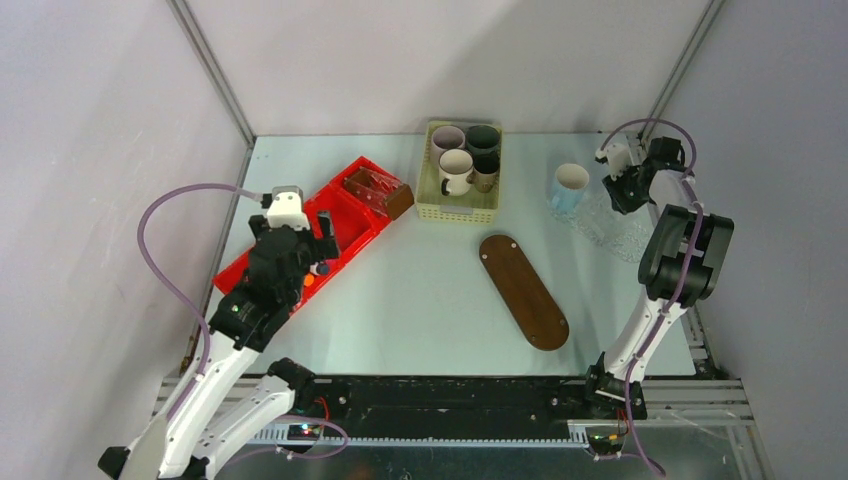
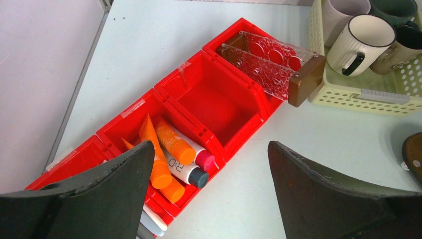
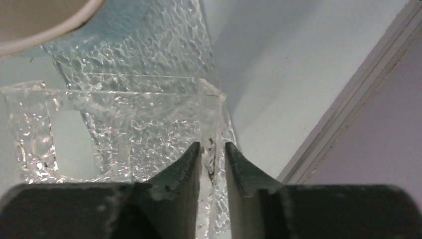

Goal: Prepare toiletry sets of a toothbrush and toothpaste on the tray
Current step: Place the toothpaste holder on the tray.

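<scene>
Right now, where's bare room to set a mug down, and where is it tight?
Bare table lies between the red bin and the wooden tray; the tray itself holds nothing. The strip along the near edge is free too. Crowded: the far edge, where the yellow basket of mugs, blue mug and clear holder sit close.

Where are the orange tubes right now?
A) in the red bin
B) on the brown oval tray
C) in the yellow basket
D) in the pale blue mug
A: the left wrist view shows the orange tubes lying together in one compartment of the red bin.
</scene>
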You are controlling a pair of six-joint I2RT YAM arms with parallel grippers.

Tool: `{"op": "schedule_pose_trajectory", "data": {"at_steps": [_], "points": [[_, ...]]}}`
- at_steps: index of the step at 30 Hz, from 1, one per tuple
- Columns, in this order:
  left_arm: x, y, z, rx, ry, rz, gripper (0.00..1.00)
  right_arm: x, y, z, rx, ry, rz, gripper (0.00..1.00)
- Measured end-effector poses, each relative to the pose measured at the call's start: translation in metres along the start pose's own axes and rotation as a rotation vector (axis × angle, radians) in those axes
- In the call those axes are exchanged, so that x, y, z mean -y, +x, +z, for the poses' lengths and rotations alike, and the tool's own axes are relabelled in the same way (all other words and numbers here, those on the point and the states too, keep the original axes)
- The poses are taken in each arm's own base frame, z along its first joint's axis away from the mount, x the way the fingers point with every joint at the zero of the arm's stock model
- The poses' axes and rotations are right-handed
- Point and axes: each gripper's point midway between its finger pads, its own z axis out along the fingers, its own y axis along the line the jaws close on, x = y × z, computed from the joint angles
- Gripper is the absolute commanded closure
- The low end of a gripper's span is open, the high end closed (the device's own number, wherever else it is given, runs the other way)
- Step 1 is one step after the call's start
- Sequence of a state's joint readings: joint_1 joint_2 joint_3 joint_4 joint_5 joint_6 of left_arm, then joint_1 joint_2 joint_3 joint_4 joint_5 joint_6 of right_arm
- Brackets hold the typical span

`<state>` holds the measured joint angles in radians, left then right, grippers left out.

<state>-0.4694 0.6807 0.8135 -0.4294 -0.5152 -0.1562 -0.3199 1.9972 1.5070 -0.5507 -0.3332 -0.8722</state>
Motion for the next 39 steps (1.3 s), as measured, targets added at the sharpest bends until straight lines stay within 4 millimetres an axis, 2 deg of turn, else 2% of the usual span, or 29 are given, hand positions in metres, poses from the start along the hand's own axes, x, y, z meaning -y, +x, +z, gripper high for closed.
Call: {"op": "schedule_pose_trajectory", "data": {"at_steps": [4,9,14,19,22,26,28,31,39], "points": [[0.0,0.0,0.0,0.0,0.002,-0.001,0.09,0.003,-0.004,-0.001,0.008,0.009,-0.005,0.58],[0.0,0.0,0.0,0.001,0.005,-0.001,0.09,0.005,-0.005,-0.003,0.008,0.021,0.009,0.5],[0.0,-0.001,0.0,0.002,0.008,-0.003,0.09,0.017,-0.014,-0.017,0.02,0.095,0.058,0.46],[0.0,-0.005,-0.005,0.02,0.017,-0.014,0.09,0.04,-0.038,-0.057,0.079,0.254,0.178,0.36],[-0.002,-0.008,-0.007,0.033,0.018,-0.022,0.09,0.056,-0.051,-0.092,0.124,0.401,0.332,0.34],[-0.003,-0.01,-0.009,0.041,0.019,-0.027,0.09,0.065,-0.053,-0.127,0.159,0.561,0.584,0.36],[-0.003,-0.011,-0.01,0.047,0.02,-0.03,0.09,0.064,-0.049,-0.137,0.169,0.61,0.724,0.37],[-0.004,-0.011,-0.011,0.05,0.019,-0.032,0.09,0.057,-0.039,-0.14,0.173,0.652,0.919,0.38],[-0.004,-0.011,-0.011,0.049,0.016,-0.032,0.08,0.01,0.008,-0.106,0.064,0.651,1.307,0.43]]}}
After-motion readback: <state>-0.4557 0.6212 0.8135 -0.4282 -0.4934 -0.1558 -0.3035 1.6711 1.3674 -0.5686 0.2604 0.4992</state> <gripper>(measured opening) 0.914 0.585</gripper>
